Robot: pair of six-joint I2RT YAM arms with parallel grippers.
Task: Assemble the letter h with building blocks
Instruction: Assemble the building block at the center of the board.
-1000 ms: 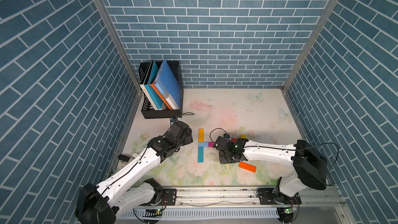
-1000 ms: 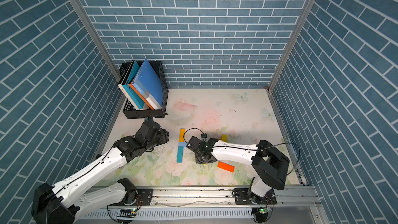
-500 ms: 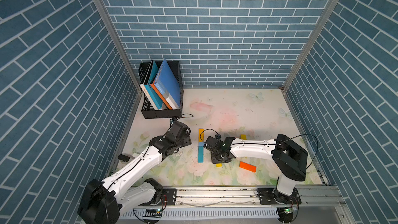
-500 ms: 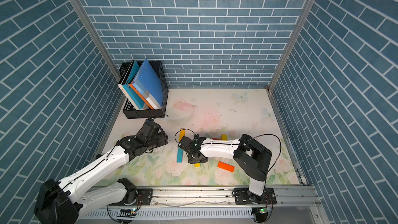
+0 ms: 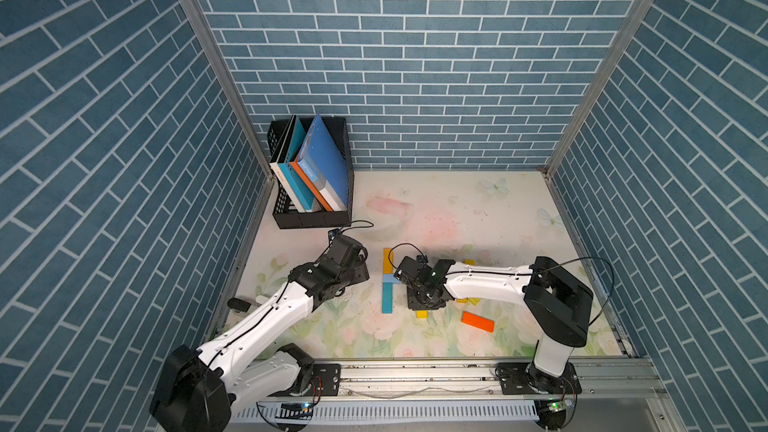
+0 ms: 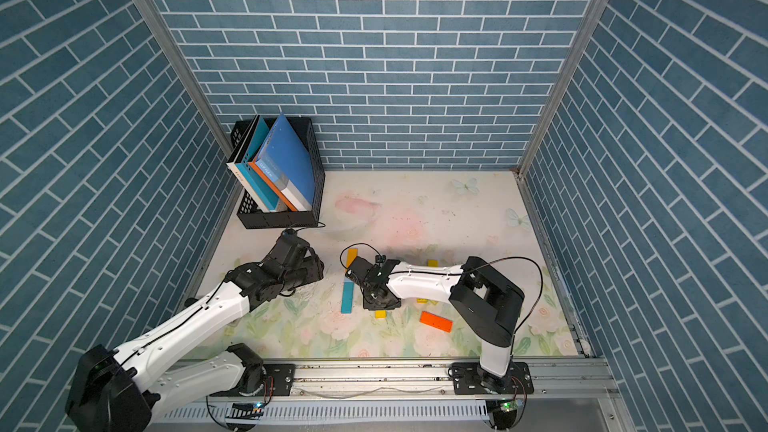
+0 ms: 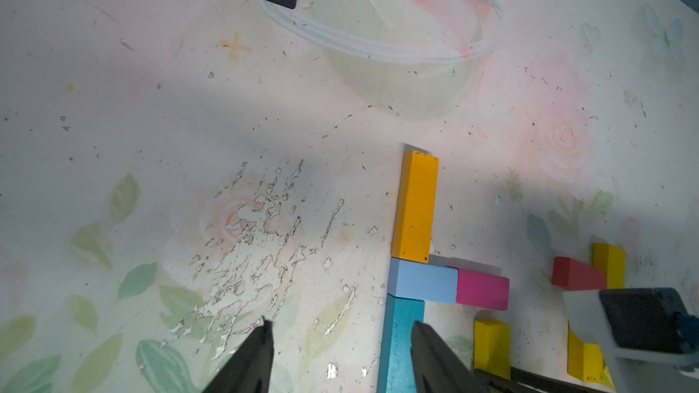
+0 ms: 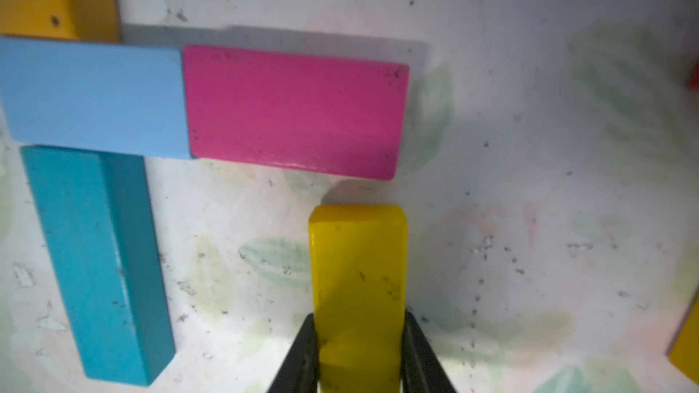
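Yellow block: it is sitting clamped between the closed jaws of the right gripper, with its free end just short of the magenta block's outer end, a small gap showing.
Reason, as I judge it: it is being lined up as the h's short leg, parallel to the teal block.
Stem: the amber block, light blue block and teal block are lying in 1 line, and the magenta block is butting against the light blue one.
Place: all are lying in the table's front half, midway between its side edges.
Left gripper: it is hovering with jaws apart and empty, by the teal block.
Spare: the orange block is lying nearer the front edge.
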